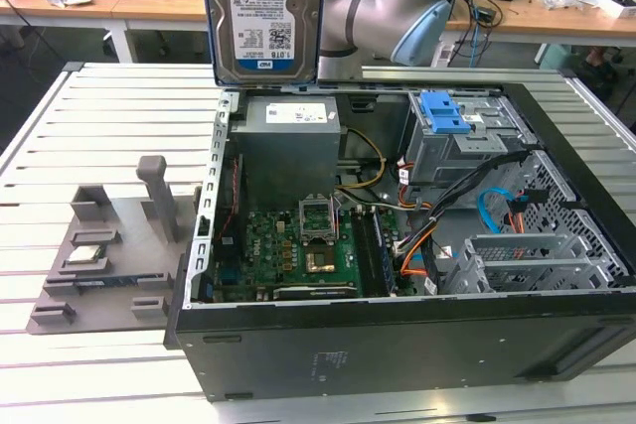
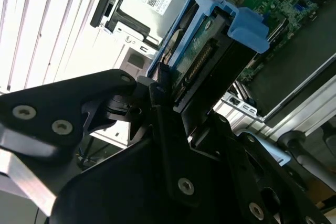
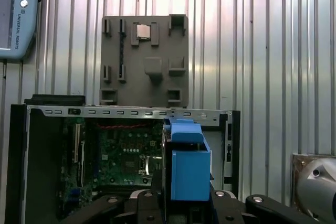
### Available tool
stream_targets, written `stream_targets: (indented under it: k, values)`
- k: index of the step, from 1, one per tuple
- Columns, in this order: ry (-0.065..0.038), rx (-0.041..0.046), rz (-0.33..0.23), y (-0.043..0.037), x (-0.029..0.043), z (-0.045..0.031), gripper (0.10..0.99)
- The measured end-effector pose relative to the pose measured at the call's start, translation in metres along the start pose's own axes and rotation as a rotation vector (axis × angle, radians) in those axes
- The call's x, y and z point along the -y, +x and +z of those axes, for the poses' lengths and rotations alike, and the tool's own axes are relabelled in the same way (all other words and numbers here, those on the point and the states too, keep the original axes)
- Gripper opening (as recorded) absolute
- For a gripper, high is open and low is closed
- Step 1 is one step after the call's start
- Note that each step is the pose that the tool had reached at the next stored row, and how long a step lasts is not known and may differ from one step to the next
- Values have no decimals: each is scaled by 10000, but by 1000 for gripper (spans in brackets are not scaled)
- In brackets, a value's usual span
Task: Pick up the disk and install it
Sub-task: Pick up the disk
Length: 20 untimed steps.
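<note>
Now | end effector (image 2: pixel 165 90) clamped on disk (image 1: pixel 262 15) | white-blue barcode label (image 1: pixel 260 37) | upright above case (image 1: pixel 397 335)

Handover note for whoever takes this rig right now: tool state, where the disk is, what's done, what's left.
The tool is shut on the disk.
The disk is held upright in the air over the far side of the open case, with its label facing the exterior view.
Done: pick-up.
Left: install. The disk is not in the case yet.
</note>
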<state>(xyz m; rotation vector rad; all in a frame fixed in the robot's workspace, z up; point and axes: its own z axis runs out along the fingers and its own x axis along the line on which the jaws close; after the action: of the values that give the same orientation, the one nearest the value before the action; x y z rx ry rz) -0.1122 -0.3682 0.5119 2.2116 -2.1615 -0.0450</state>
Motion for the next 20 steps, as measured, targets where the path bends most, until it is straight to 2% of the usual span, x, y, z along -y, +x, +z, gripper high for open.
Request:
stream_targets:
  k: [16, 20]
  values:
    - [0, 0, 0, 233, 39, 3, 357]
    - [0, 0, 0, 311, 57, 4, 357]
